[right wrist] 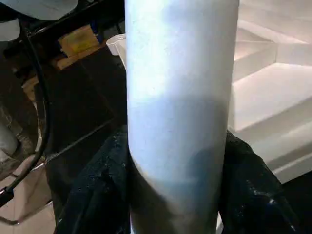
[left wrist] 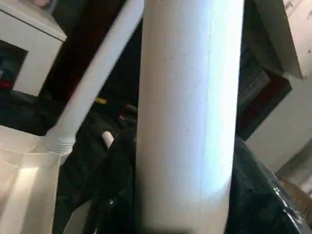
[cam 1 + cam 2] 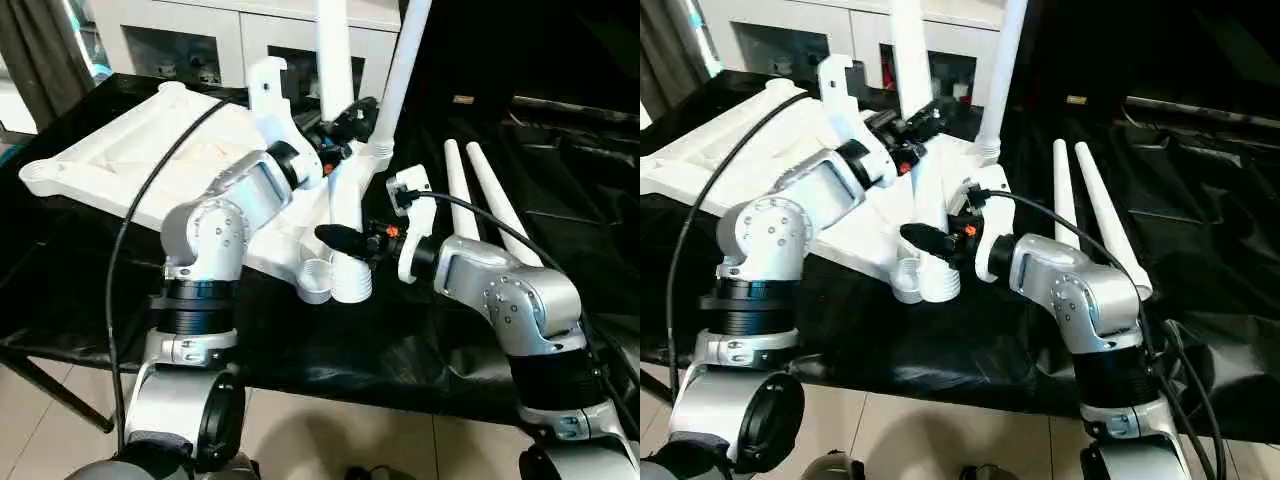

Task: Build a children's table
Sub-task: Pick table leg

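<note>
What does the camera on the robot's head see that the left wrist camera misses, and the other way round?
Head view alone: both silver arms, the upturned white tabletop on the black-covered bench, two loose legs lying beside it, and the right end effector closed round the near leg's base at the near corner socket. Left wrist view alone: a pale wall and a yellow label behind. Both share that thick near leg, gripped higher up by the left end effector, and the far leg standing in its socket.
</note>
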